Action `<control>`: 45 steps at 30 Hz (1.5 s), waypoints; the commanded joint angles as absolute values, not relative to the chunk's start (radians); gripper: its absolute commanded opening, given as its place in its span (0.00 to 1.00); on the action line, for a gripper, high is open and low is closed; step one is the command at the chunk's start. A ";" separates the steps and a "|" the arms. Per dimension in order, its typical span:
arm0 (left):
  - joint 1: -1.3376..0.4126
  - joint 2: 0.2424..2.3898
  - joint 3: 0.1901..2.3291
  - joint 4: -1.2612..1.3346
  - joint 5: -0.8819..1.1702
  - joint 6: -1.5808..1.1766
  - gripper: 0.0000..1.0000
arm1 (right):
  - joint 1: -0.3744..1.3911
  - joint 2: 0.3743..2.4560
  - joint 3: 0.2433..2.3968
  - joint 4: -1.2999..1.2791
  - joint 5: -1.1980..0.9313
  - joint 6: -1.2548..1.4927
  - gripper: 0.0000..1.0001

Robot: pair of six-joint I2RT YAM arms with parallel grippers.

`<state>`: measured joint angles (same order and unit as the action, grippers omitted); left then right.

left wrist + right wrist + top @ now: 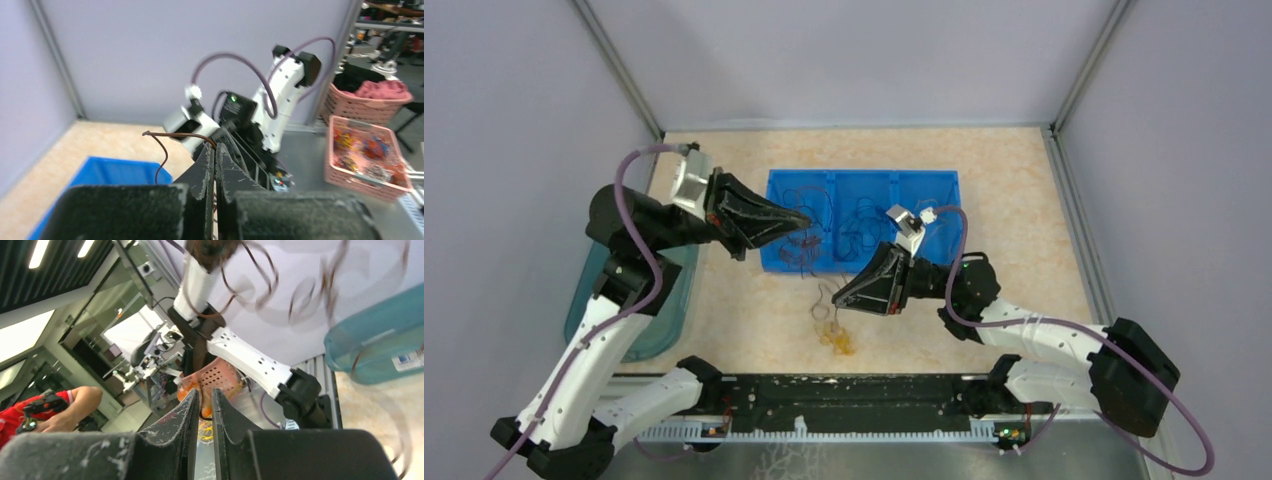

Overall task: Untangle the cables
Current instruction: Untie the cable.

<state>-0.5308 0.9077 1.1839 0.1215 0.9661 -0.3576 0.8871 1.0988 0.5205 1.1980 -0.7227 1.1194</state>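
Cables point(859, 225) partly in blue bin point(944, 185), partly on table point(1024, 220) — one gripper above each lot.
Left gripper point(804, 218) over the bin's left compartment, jaws pressed together on a thin brown cable point(162, 142) arching out from the fingertips. Right gripper point(836, 299) just off the bin's near edge, well above the table, jaws nearly together with a thin slit between — impossible to tell whether a wire sits in it. Dark loops tangled in the bin's left and middle compartments. Loose curl point(824, 305) in the air just beside the right gripper's tips, yellow-orange clump on the table below. Teal tub point(664, 320) at the table's left edge, under the left arm.
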 commanded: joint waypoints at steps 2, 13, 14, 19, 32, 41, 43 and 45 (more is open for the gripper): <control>-0.522 0.914 1.267 0.125 0.845 -0.234 0.00 | 0.884 1.037 0.466 1.222 -0.662 1.069 0.16; -0.522 0.907 1.302 0.117 0.763 -0.076 0.00 | 0.885 0.961 0.429 0.988 -0.598 0.944 0.06; -0.521 0.912 1.318 0.110 0.752 -0.063 0.00 | 0.884 0.943 0.409 0.956 -0.575 0.923 0.05; -0.521 0.935 1.347 0.055 0.904 -0.094 0.00 | 0.882 0.829 0.451 0.731 -0.412 0.786 0.42; -0.521 0.939 1.309 0.079 1.095 -0.232 0.00 | 0.882 0.841 0.710 0.581 -0.346 0.598 0.73; -0.520 0.934 1.298 0.107 1.092 -0.256 0.00 | 0.882 0.890 0.711 0.640 -0.399 0.673 0.56; -0.520 0.935 1.297 0.109 1.092 -0.255 0.00 | 0.882 0.908 0.711 0.668 -0.407 0.688 0.56; -0.520 0.935 1.298 0.106 1.090 -0.255 0.00 | 0.882 0.923 0.711 0.697 -0.410 0.703 0.54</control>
<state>-0.5255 0.9459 1.3025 0.0750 1.0737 -0.2401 0.8871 0.9047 0.6773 0.6022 -0.3901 0.6662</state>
